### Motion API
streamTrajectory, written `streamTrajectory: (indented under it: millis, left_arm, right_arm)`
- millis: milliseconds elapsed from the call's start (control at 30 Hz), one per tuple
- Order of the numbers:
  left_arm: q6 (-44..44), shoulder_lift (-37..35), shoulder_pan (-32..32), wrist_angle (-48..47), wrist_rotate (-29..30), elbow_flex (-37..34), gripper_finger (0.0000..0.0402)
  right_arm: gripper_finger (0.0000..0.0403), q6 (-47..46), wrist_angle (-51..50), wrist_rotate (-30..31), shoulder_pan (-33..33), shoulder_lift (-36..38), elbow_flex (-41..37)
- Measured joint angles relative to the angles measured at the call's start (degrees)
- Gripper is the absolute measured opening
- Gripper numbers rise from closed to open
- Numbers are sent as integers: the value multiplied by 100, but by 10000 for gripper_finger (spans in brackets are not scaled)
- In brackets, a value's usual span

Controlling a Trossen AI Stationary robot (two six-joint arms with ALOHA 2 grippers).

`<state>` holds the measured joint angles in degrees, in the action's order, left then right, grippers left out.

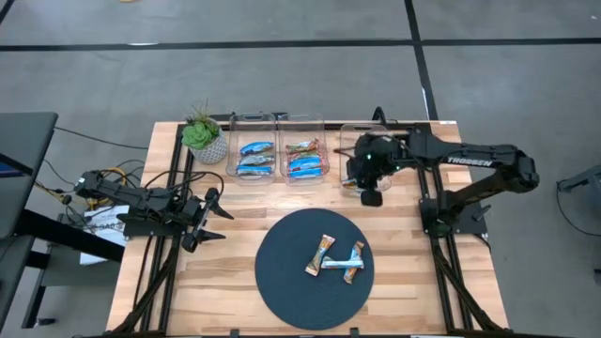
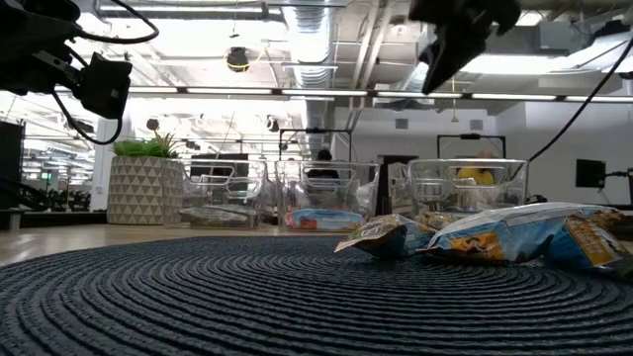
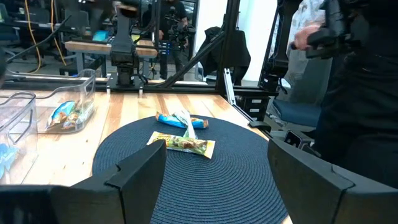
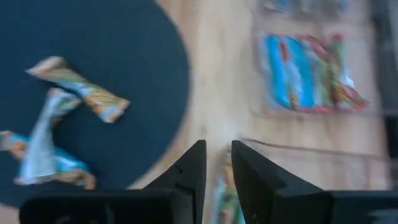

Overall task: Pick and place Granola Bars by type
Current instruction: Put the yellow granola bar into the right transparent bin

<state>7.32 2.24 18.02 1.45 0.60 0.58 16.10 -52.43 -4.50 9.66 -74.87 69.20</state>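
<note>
Right gripper (image 1: 368, 192) above the rightmost clear bin (image 1: 352, 131), fingers nearly together on nothing, left gripper (image 1: 208, 218) waiting spread open at table's left, three granola bars (image 1: 336, 260) on dark round mat (image 1: 282, 282), more in two left bins (image 1: 277, 119).

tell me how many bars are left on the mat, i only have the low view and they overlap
Observer: Three Granola Bars lie on the dark round mat: one tan bar on its own, and two more crossing each other beside it.
Operator: where is the right tool over the table
Observer: The right tool is at the near edge of the right-hand bin, off the mat.
Operator: and the left one
Observer: The left tool is open above the table, to the left of the mat and away from the bars.
</note>
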Motion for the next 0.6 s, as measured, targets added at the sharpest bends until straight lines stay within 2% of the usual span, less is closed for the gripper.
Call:
streamTrajectory:
  millis: [233,400,600]
  left_arm:
    - [2,0,0,0,0,0,274]
    - [0,0,0,0,0,0,274]
    - [2,-1,0,0,0,-1,274]
  right_arm:
    - [81,-114,-50,-157,-1059,-129,235]
    - [134,-116,51,-159,-1776,-371,385]
    - [210,-30,83,-157,-2241,-893,693]
